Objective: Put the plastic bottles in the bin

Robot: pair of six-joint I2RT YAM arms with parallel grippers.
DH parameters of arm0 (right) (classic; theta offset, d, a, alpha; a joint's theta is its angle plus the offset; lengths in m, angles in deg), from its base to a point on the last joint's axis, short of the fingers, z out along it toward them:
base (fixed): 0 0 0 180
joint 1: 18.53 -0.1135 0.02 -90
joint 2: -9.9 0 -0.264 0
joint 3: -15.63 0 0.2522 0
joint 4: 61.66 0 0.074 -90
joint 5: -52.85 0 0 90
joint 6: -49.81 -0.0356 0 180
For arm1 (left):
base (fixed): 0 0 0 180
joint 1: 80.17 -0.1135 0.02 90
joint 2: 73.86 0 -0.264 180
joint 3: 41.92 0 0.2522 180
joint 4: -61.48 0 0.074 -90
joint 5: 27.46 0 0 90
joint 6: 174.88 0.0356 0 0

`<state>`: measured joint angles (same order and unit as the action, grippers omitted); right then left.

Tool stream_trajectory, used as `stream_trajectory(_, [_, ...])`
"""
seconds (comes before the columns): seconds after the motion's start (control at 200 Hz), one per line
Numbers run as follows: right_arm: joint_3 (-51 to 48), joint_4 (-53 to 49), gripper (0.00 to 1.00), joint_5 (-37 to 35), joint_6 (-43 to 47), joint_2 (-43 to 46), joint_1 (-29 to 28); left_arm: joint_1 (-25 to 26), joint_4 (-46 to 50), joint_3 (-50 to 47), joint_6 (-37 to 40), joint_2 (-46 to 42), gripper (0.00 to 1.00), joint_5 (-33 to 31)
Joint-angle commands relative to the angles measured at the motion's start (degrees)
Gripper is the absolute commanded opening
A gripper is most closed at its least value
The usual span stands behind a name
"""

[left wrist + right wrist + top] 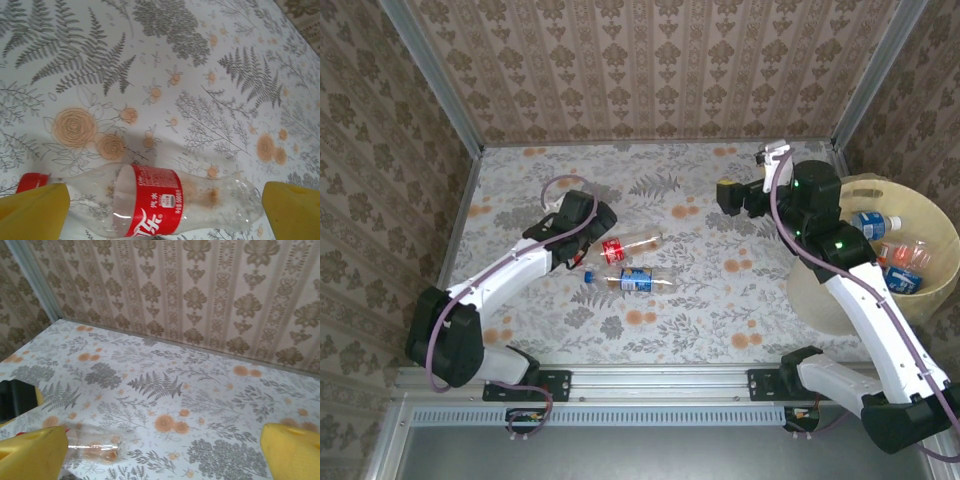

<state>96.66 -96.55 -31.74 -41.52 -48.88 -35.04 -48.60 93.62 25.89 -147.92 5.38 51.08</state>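
Observation:
Two plastic bottles lie on the floral table top. One has a red label (630, 246) and the other a blue label (638, 280) with a blue cap. My left gripper (588, 240) hovers open over the cap end of the red-label bottle. In the left wrist view that bottle (150, 200) lies crosswise between the yellow fingertips (35, 212), red cap to the left. My right gripper (728, 195) is open above the table's back right, holding nothing. The pale-yellow bin (930, 300) stands at the right edge with several bottles (905, 265) inside. The right wrist view catches a clear bottle end (95, 442).
Patterned walls close in the table on the left, back and right. The right arm's links pass over the bin's near rim. A metal rail runs along the front edge. In the right wrist view, the dark left arm (15, 400) sits at the far left.

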Motion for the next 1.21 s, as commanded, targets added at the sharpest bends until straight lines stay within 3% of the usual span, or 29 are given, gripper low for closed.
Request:
stream_trajectory(0.0, [-1.9, 4.2, 1.00, 2.7, 1.8, 0.2, -1.1, -1.7, 2.4, -0.9, -3.0, -0.7, 1.00, -1.2])
stream_trajectory(0.145, [-3.9, 4.9, 1.00, 4.8, 2.7, 0.8, -1.9, -2.5, 6.7, -0.9, -9.1, 0.0, 1.00, -2.1])
stream_trajectory(0.25, [-7.3, 8.1, 1.00, 10.8, 3.7, 0.6, -2.2, -2.6, 8.3, -3.1, -13.2, -1.6, 1.00, -4.3])
stream_trajectory(0.425, [-10.4, 14.8, 1.00, 18.2, 10.1, -6.0, -4.8, -5.0, 4.2, -7.2, -12.4, -3.6, 1.00, 0.4])
stream_trajectory(0.73, [-2.8, 7.6, 1.00, 18.1, 34.0, -25.7, -13.6, -10.8, -3.8, -12.5, -11.0, -5.1, 1.00, 7.4])
stream_trajectory(0.98, [10.0, -3.2, 0.98, 20.2, 44.2, -41.4, -15.5, -11.6, -6.7, -11.2, -10.6, -2.4, 1.00, 10.4])
stream_trajectory(1.2, [23.8, -14.1, 0.88, 19.4, 51.7, -55.3, -15.9, -12.1, -10.3, -12.0, -12.3, 0.5, 1.00, 13.3])
